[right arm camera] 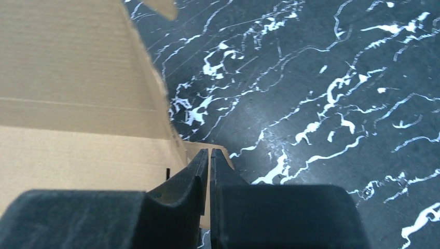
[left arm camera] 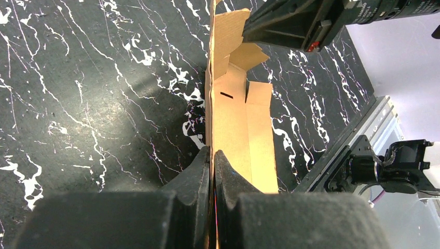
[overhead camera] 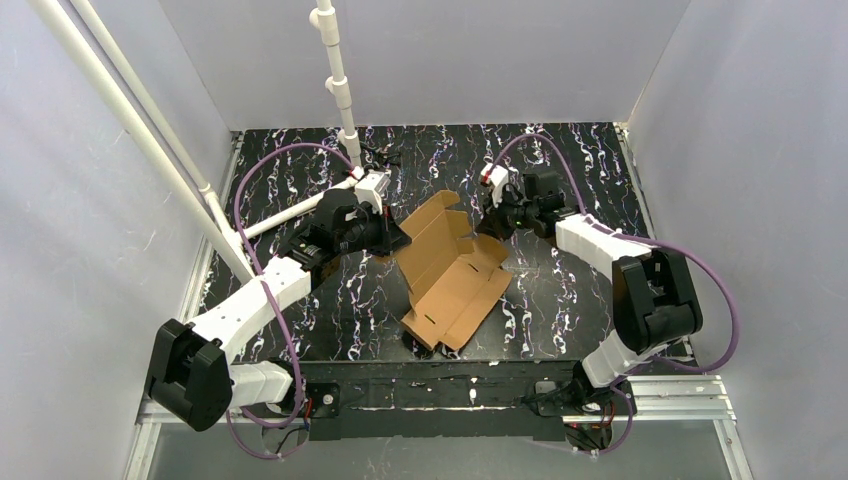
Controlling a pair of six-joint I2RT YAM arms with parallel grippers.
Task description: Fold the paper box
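Paper box (overhead camera: 450, 275) sits mid-bench (overhead camera: 560, 310), a bit toward the near edge. It's partly formed: the base panel is flat on the surface, the left-side wall stands up, and the far flaps are raised. Left gripper (left arm camera: 212, 158) has its jaws fully closed on the top edge of that upright wall, cardboard sandwiched between the fingers, wall seen edge-on. My read is that it's acting as the anchor, keeping the wall vertical and stopping the sheet from sliding while the other arm works. Right gripper (right arm camera: 209, 158) is at the far right corner of the box, jaws down to a thin slit, with a small tab right at the tips and tan cardboard showing in the gap. It looks to be pushing on that tab, though the contact is mostly hidden by the fingers. The likely reason is to swing the end flap in against the held wall. The fold is early to mid: the near end lies flat and nothing is tucked. Risk is that one gripper pushing while the other clamps an edge could crease or twist the base.
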